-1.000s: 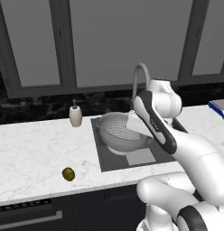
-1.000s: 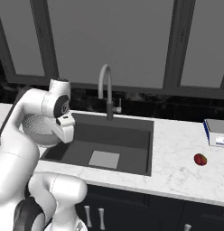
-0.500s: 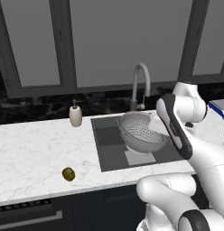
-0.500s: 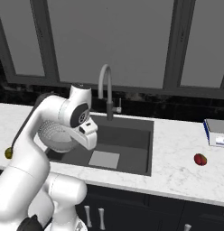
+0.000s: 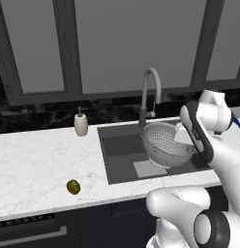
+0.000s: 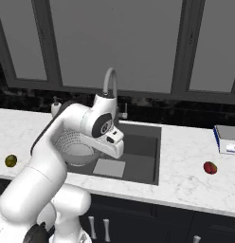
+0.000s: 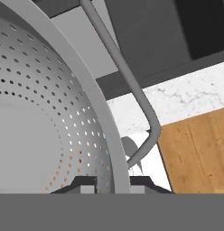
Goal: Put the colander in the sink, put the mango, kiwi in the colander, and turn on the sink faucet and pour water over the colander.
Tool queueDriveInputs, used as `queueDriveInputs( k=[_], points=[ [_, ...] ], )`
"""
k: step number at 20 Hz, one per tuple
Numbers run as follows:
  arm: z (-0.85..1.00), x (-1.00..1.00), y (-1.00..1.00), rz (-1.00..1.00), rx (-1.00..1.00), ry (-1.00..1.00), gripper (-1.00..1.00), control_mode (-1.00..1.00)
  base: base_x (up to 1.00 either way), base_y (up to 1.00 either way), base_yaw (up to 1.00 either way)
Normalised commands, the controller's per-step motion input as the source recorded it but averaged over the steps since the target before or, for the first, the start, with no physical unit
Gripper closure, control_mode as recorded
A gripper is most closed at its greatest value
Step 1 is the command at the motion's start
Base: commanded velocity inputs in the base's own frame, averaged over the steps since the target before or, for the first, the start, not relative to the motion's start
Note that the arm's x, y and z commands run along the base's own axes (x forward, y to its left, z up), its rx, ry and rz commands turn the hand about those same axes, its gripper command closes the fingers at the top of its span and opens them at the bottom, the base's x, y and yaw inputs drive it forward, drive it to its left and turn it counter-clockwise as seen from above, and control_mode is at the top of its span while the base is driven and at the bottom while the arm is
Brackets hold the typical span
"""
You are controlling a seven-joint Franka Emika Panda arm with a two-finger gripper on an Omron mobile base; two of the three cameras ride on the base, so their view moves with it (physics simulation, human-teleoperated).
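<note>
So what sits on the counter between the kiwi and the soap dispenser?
Nothing: in the left base view, only bare white marble counter lies between the kiwi and the soap dispenser.

no readable text, labels or numbers

Even, soft rendered light with no glare; the pale worktop (image 5: pixel 39 160) reads bright against dim windows and backsplash. Shadows are faint. All views are sharp, without blur or edge distortion.
</note>
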Motion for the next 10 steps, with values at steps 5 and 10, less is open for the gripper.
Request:
queueDriveInputs(
  k=[5, 10],
  points=[
    [-0.09, 0.59, -0.47, 0.24, 0.05, 0.0, 1.0, -1.0, 0.0, 0.0, 0.0],
    [-0.33, 0.61, -0.12, 0.17, 0.04, 0.0, 1.0, -1.0, 0.0, 0.0, 0.0]
  ],
)
